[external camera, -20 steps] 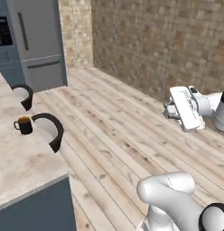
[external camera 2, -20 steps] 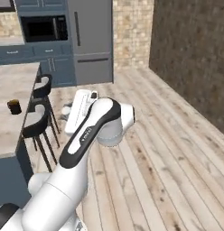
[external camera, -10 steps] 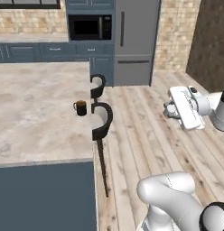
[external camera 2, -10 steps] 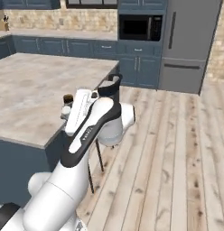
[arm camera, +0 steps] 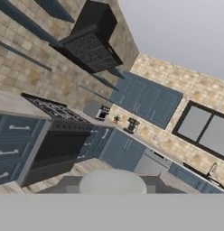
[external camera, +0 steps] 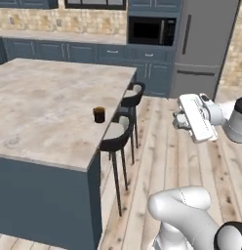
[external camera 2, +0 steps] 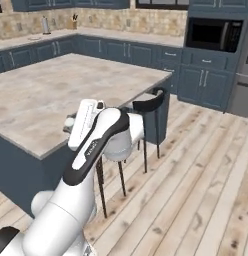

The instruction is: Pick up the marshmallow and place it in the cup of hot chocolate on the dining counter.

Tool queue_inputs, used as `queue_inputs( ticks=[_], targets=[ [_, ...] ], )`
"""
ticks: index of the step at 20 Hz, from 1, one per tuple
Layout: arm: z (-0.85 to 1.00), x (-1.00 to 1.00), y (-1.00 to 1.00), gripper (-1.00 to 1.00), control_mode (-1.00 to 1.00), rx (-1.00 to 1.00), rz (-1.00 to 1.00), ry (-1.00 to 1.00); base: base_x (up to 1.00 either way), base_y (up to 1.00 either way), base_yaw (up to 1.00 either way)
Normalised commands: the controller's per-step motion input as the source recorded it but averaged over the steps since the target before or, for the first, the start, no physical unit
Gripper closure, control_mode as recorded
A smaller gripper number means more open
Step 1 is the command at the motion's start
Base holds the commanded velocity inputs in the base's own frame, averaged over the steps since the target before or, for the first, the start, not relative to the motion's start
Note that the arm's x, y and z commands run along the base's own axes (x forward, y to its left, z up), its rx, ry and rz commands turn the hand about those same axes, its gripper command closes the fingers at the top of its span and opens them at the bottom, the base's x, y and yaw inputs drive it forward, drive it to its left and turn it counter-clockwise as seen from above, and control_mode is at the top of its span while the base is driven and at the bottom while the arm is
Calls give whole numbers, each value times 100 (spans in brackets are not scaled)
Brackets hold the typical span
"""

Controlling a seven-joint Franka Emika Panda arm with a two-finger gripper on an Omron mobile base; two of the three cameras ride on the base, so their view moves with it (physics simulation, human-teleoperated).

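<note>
The cup of hot chocolate (external camera: 99, 114), small and dark, stands near the right edge of the dining counter (external camera: 40, 107), a beige marbled island on a dark blue base (external camera 2: 41, 95). My gripper (external camera: 177, 120) hangs in the air over the wooden floor, well to the right of the cup and a little above counter height. In the right base view the gripper (external camera 2: 70, 123) sits at the counter's near edge. The marshmallow (arm camera: 113, 182), a whitish-grey disc, rests between the fingertips in the hand view, and the gripper is shut on it.
Two black stools (external camera: 117, 138) (external camera: 133, 94) stand along the island's right side, between the cup and my arm. A wall counter, microwave (external camera: 151, 30) and grey fridge (external camera: 203, 44) line the back. Open wooden floor (external camera 2: 196, 185) lies to the right.
The whole picture has swung round as the base turned, bringing the island and cup further into view. The arm keeps the same pose, gripper still shut on the marshmallow.
</note>
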Motion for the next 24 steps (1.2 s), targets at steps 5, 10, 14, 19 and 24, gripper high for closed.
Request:
queue_inputs(
  ticks=[5,10,14,19,24],
  targets=[
    [0,0,0,100,100,0,0,0,79,-100,41],
    [0,0,0,100,100,0,0,0,98,-87,50],
    [0,0,0,100,100,0,0,0,91,-74,56],
    [0,0,0,100,100,0,0,0,81,-68,58],
    [0,0,0,100,100,0,0,0,87,-35,61]
  ],
)
